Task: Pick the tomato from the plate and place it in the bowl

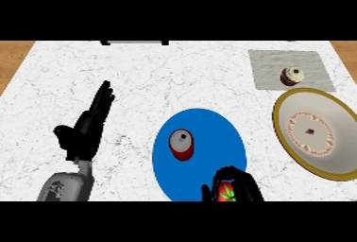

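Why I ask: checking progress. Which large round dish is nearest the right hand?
The blue plate: the right hand, holding the tomato, overlaps its lower edge; the gold-rimmed dish lies apart, further right.

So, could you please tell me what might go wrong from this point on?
The red tomato with green leaves sits inside the curled right hand at the view's lower edge, so it is mostly hidden and a slip would be hard to spot. The gold-rimmed cream bowl lies off to the right, while the red-and-white can on the round blue plate stands close to the hand and could be knocked.
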Controlling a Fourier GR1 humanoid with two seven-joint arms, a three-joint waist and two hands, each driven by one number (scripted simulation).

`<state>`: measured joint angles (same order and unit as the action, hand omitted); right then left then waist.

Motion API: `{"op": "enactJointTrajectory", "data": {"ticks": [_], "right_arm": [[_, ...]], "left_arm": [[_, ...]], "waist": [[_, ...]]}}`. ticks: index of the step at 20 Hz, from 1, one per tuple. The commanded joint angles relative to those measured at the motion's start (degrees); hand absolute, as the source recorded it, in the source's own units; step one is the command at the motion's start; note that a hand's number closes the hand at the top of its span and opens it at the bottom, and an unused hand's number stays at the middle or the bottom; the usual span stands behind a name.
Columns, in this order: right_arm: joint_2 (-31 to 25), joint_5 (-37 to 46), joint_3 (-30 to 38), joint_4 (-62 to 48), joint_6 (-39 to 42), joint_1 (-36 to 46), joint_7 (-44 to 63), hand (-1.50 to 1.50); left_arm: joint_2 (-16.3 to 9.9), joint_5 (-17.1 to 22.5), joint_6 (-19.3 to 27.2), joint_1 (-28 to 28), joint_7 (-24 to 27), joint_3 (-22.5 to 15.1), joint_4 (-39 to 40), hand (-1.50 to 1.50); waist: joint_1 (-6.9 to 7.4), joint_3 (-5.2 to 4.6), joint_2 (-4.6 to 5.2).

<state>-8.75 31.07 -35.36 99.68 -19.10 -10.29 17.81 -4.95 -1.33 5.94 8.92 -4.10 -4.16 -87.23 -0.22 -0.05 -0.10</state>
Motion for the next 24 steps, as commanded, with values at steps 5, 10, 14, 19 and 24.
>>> {"op": "enactJointTrajectory", "data": {"ticks": [5, 10, 14, 19, 24], "right_arm": [[-1.5, 2.1, -4.1, 13.5, -4.8, -5.2, -9.2, 1.50], [-1.7, 13.5, -2.5, 22.3, -6.4, -2.1, -3.3, 1.50], [-3.9, 24.1, -5.0, 37.4, -1.1, -6.2, 6.5, 1.50], [1.7, 33.1, -4.2, 42.2, 12.6, 2.9, 22.8, 1.50], [6.2, 30.9, 4.3, 39.6, 20.7, 19.1, 31.8, 1.50]], "left_arm": [[0.4, -0.2, -0.4, -0.3, 1.3, 0.3, 0.7, 0.00], [-0.1, -1.0, -0.5, -2.6, 3.1, 0.3, 0.8, 0.00], [-0.3, -0.1, -0.4, -0.6, -2.1, 0.8, -2.3, 0.00], [0.3, -0.8, -0.7, -3.1, 0.7, -0.1, -2.0, 0.00], [-0.5, 0.2, -2.0, -1.7, 1.7, 1.3, 0.3, 0.00]], "waist": [[-0.54, 0.04, -0.09], [-0.39, -0.05, -0.06], [-0.60, -0.07, -0.24], [0.06, -0.15, -0.06], [0.42, -0.15, 0.06]]}}
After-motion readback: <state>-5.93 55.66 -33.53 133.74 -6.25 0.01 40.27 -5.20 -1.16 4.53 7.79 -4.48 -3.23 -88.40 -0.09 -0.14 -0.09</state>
